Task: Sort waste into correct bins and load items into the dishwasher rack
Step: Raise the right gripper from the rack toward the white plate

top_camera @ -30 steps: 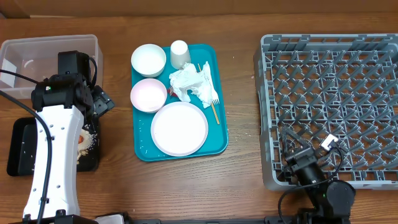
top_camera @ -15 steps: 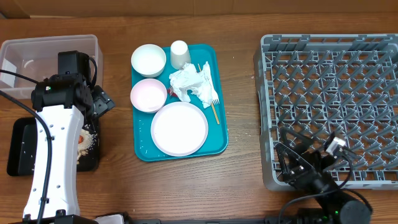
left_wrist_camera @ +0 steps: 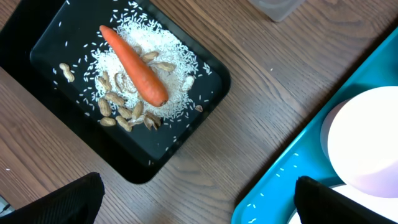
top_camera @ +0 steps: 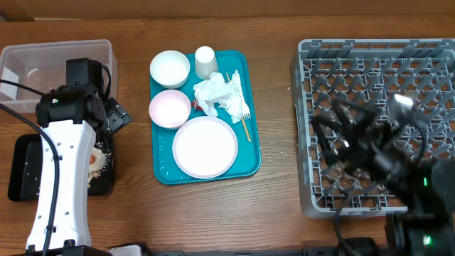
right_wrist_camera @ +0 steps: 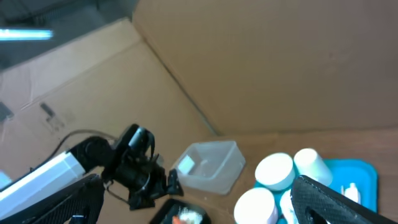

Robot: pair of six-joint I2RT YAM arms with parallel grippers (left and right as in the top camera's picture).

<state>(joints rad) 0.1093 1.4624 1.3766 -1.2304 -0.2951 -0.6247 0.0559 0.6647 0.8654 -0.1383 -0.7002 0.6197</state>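
Observation:
The black tray (left_wrist_camera: pixel 127 163) holds an orange carrot (left_wrist_camera: pixel 134 65) on rice and peanuts (left_wrist_camera: pixel 118 106). My left gripper (left_wrist_camera: pixel 199 208) hangs open over bare wood between that tray and the teal tray (top_camera: pixel 165 174), holding nothing. On the teal tray are a plate (top_camera: pixel 205 147), two bowls (top_camera: pixel 170 68) (top_camera: pixel 170 108), a cup (top_camera: pixel 205 61), a crumpled napkin (top_camera: pixel 219 94), a fork (top_camera: pixel 245 114) and a wooden stick (top_camera: pixel 244 128). My right gripper (top_camera: pixel 340 136) is a blur above the grey dishwasher rack (top_camera: pixel 398 78), open and empty, its camera facing the clear tub (right_wrist_camera: pixel 208 163).
The clear tub (top_camera: pixel 43 60) stands at the back left, behind the black tray (top_camera: pixel 21 171). The white left arm (top_camera: pixel 60 178) covers part of both. A cardboard wall (right_wrist_camera: pixel 280 62) rises behind the table. Bare wood lies between the teal tray and the rack.
The right arm has swung up from the rack's near edge to above the rack's middle, still moving and blurred. The left arm and all objects have stayed put.

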